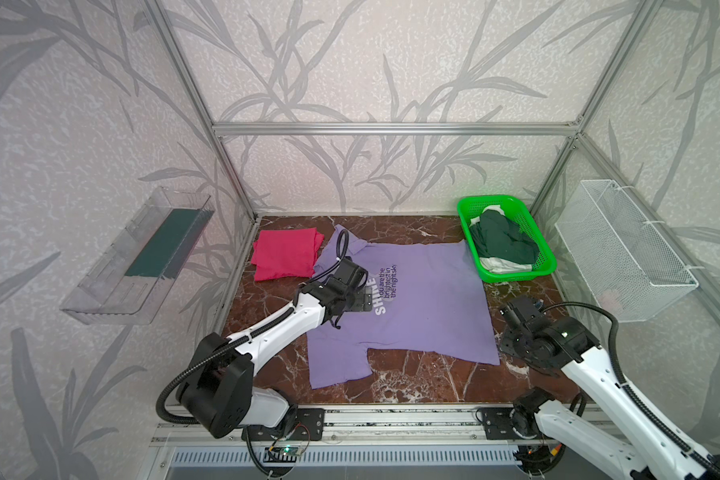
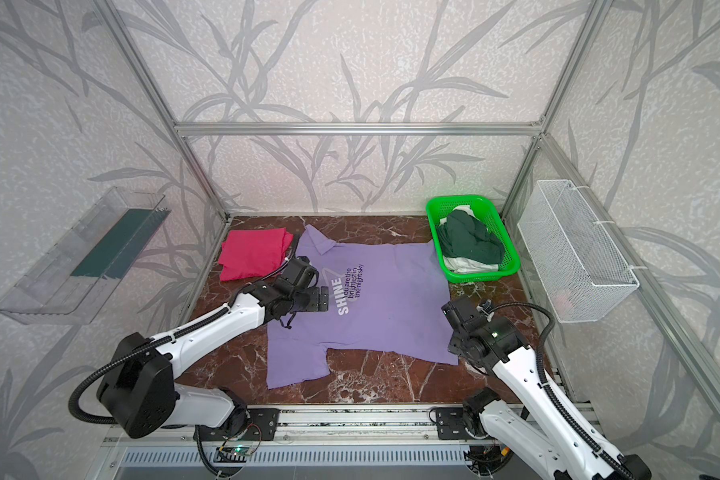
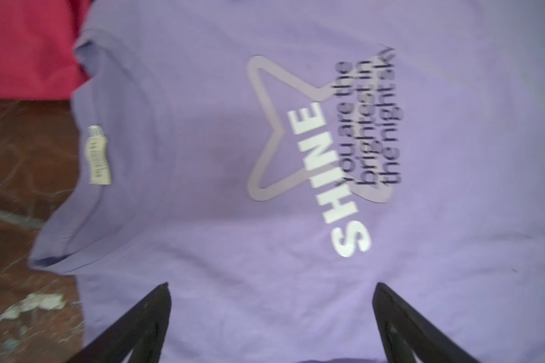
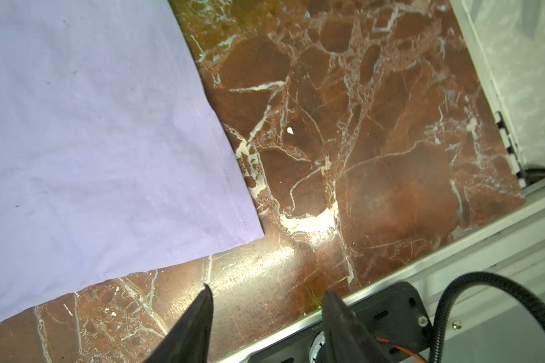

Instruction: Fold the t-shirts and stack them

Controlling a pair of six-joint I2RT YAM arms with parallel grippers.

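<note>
Purple shirt (image 1: pixel 425 307) spread flat, ready for folding
Left gripper (image 3: pixel 272 284) above the chest, right gripper (image 4: pixel 267 289) beside the hem, both with fingers apart, empty

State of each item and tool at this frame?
purple t-shirt: unfolded, spread flat, front up
red t-shirt: folded
green basket: holds crumpled dark green garment and white garment
left tool: open, empty, over purple t-shirt
right tool: open, empty, over the table

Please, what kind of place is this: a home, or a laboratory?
Most likely a laboratory robot cell, not a home: an aluminium frame holds wallpaper panels, and two robot arms are mounted on a rail beside the marble-pattern tabletop, where a lavender t-shirt lies spread.
</note>
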